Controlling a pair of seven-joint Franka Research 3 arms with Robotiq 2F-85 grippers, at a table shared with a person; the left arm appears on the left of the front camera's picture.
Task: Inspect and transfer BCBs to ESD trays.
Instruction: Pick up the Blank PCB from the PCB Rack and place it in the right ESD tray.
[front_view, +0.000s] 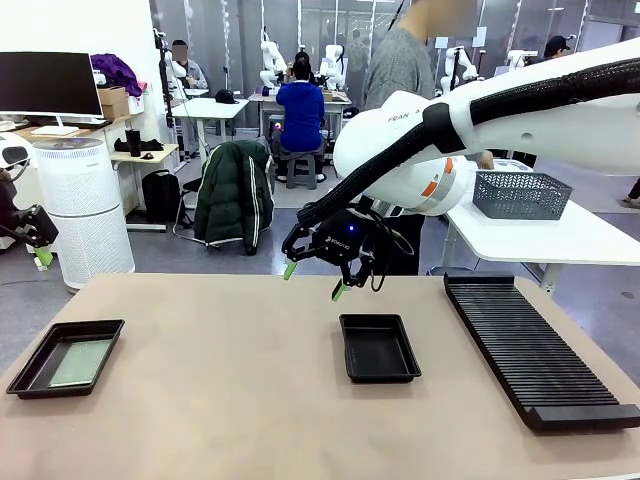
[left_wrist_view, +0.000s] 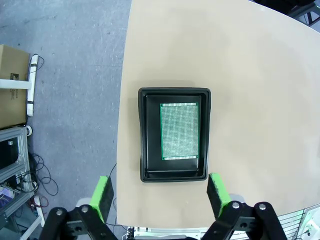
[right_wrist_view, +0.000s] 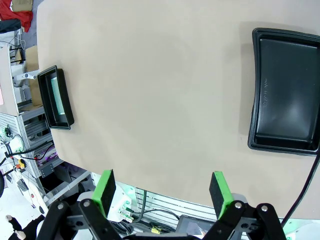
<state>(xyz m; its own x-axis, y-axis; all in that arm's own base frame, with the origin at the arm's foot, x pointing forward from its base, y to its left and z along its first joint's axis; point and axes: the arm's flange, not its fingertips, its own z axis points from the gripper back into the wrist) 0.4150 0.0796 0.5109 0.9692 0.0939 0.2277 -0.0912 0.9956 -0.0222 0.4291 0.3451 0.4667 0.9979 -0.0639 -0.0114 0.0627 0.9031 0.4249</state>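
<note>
Count: two ESD trays, one BCB, one rack, one basket, two grippers. The left tray (front_view: 30, 362) sits near the left edge of the tan table (front_view: 220, 400): glossy black, shallow, with a flared rim. The single BCB (left_wrist_view: 179, 131) lies flat on its floor, a thin green rectangle with a pale, finely dotted face, set closer to one long wall. The middle tray (front_view: 380, 378) sits at table centre with a bare floor; the raised print on it in the right wrist view is too small for us to read. A long black ribbed rack (front_view: 535, 350) lies at the right, apart from both trays. A grey mesh basket (front_view: 520, 195) stands on a white side table beyond. We read "FRAN" on the right arm's white shell. The right gripper (front_view: 314, 280) hangs above the table to the left of the middle tray, jaws spread wide, holding nothing. The left gripper (left_wrist_view: 159, 195) hovers over the left tray, equally wide apart and empty.
</note>
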